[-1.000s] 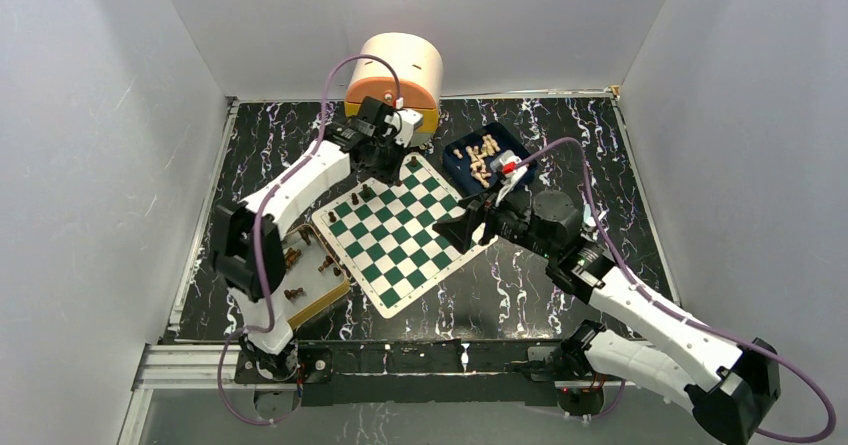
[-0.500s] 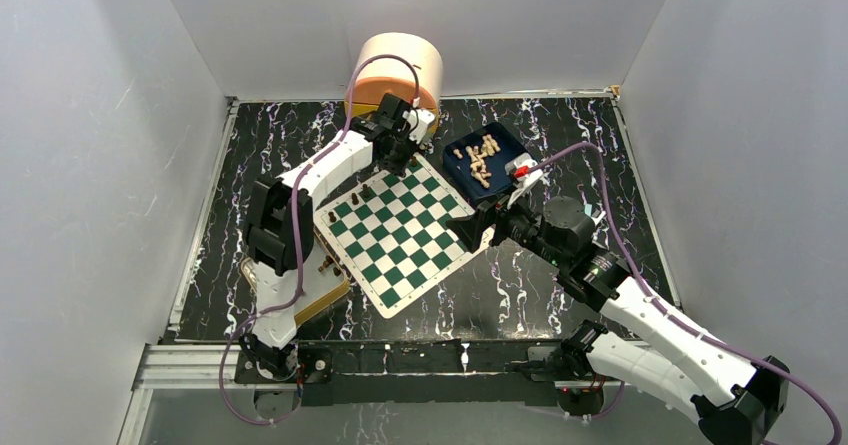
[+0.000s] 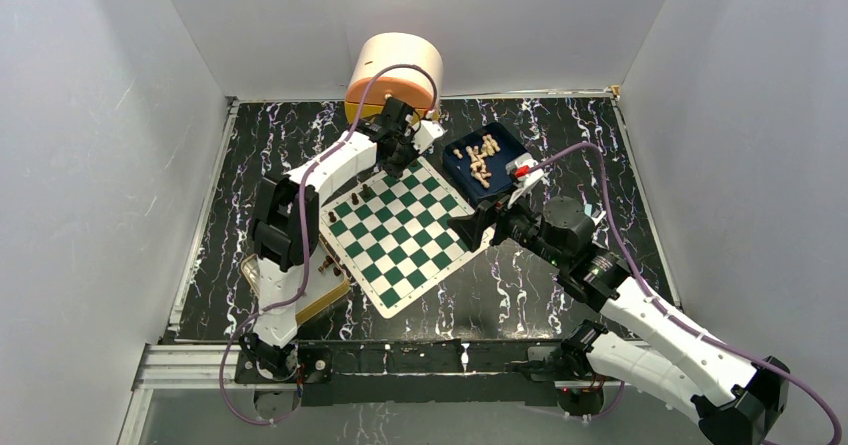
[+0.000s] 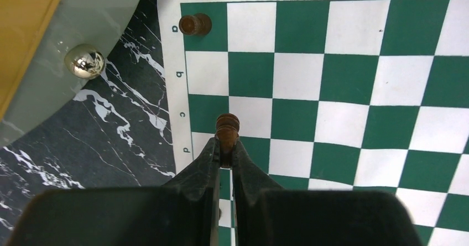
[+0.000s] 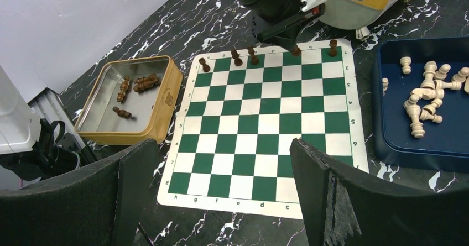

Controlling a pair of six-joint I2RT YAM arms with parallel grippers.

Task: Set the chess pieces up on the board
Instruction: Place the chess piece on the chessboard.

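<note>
The green and white board (image 3: 400, 230) lies turned on the black marbled table. My left gripper (image 4: 225, 146) is shut on a dark brown chess piece (image 4: 227, 129) and holds it over the c–d squares of rank 1, at the board's far edge (image 3: 400, 157). Another dark piece (image 4: 194, 24) stands on a1. Three more dark pieces (image 5: 236, 57) stand along that same edge. My right gripper (image 5: 221, 196) is open and empty, hovering by the board's right edge (image 3: 470, 230).
A tan-rimmed tray (image 5: 166, 99) left of the board holds several dark pieces. A blue tray (image 5: 387, 141) at the right holds several pale pieces. A round orange and cream appliance (image 3: 395, 70) stands just behind the board, with a metal ball foot (image 4: 84, 61).
My left gripper has moved right along the board's far edge with the dark piece. My right gripper moved only slightly to the right, still by the board's right edge.
</note>
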